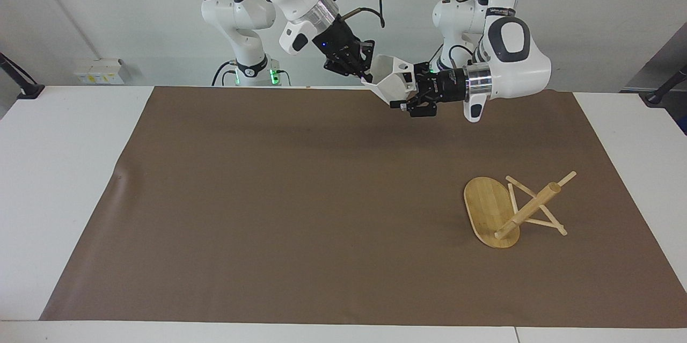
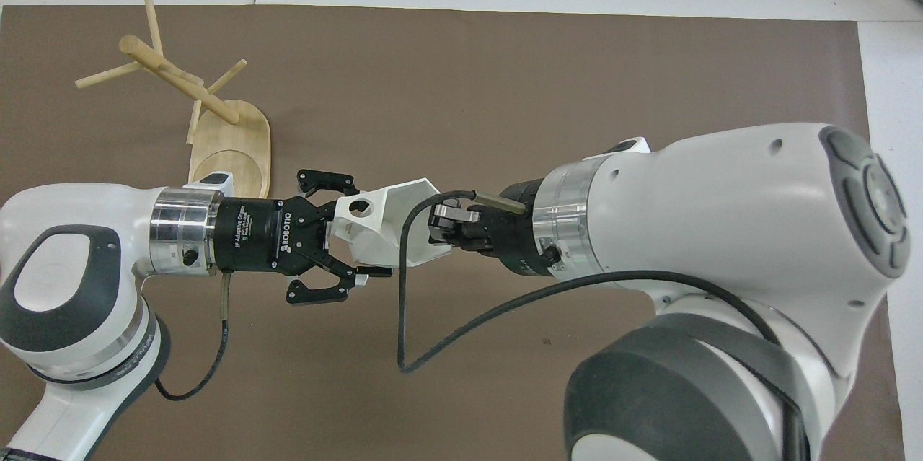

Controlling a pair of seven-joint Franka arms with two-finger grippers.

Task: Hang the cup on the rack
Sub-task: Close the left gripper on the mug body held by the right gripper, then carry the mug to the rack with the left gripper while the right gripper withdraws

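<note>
The white faceted cup [image 1: 394,84] [image 2: 395,221] hangs in the air over the robots' edge of the brown mat, held between both grippers. My left gripper [image 1: 409,99] [image 2: 360,230] is shut on the cup's handle end, where the round hole shows. My right gripper [image 1: 365,71] [image 2: 443,226] is shut on the cup's rim at the other end. The bamboo rack [image 1: 528,208] [image 2: 180,78] stands upright on the mat toward the left arm's end, its oval base [image 1: 485,206] flat on the mat and its pegs up in the air.
A brown mat [image 1: 279,198] covers most of the white table [image 1: 64,171]. A black cable [image 2: 404,302] loops down from the right wrist beside the cup.
</note>
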